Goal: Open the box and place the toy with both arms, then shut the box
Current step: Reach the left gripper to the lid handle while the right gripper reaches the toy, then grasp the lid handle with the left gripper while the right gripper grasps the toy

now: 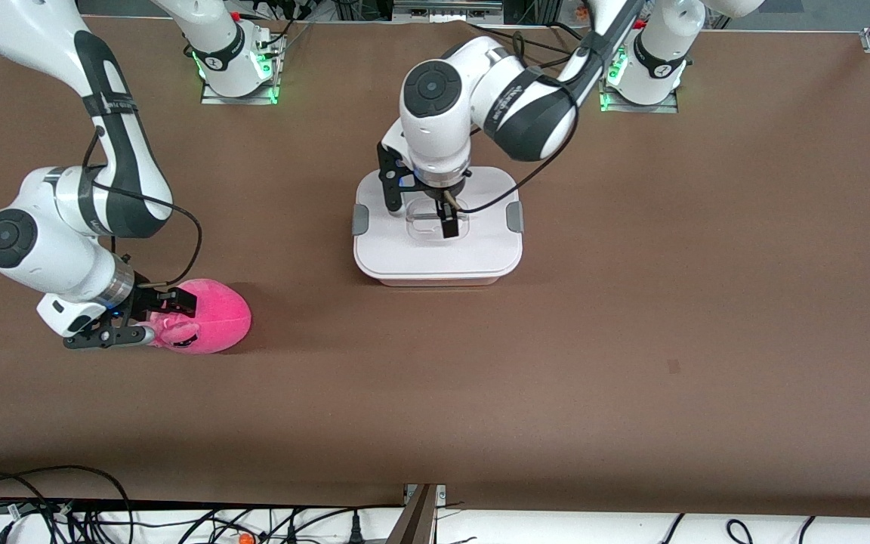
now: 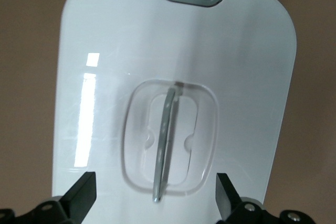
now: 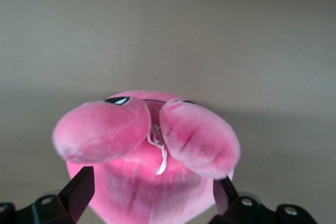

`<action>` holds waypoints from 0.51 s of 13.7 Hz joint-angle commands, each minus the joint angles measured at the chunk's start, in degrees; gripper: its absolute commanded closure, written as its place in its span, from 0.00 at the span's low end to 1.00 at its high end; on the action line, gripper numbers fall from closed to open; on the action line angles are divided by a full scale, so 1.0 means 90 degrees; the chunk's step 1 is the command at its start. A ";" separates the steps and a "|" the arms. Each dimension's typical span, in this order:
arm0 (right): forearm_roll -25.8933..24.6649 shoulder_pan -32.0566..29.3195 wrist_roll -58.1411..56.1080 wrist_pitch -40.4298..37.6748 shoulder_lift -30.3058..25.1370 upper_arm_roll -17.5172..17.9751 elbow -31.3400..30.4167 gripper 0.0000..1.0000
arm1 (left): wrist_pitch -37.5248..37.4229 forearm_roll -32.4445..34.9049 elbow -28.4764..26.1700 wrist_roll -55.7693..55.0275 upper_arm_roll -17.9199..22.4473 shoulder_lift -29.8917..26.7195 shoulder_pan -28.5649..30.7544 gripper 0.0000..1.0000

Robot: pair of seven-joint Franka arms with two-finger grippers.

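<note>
Box (image 1: 437, 249): closed on the table (image 1: 631, 317) at mid-table, white lid (image 2: 105, 77) on, a grey clip (image 1: 360, 219) at 9 o'clock and another at 3 o'clock of the lid.
Handle (image 2: 167, 142): grey, centred in the lid's recess.
Left gripper (image 1: 446, 219): just over the handle, fingers (image 2: 81, 195) spread to either side of it, gripping nothing.
Toy (image 1: 212, 316): hot pink, on the table toward the right arm's end, at 8 o'clock from the box and well apart from it.
Right gripper (image 1: 159, 321): above the toy, fingers (image 3: 79, 190) spread.

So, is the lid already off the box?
No, the white lid sits flat on the box, with the left gripper open over its grey handle.
</note>
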 commanded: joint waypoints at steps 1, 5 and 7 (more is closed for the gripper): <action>0.0101 -0.0042 0.0008 0.0680 -0.0041 0.0033 -0.0498 0.06 | 0.0263 0.0273 0.0004 0.0192 0.0062 0.0155 -0.0113 0.00; 0.0101 -0.0042 -0.0001 0.0694 -0.0099 0.0033 -0.0608 0.68 | 0.0245 0.0265 -0.0134 0.0212 0.0052 0.0165 -0.0113 0.00; 0.0101 -0.0042 0.0028 0.0499 -0.0139 0.0043 -0.0549 0.99 | 0.0235 0.0255 -0.0222 0.0183 0.0052 0.0117 -0.0152 0.13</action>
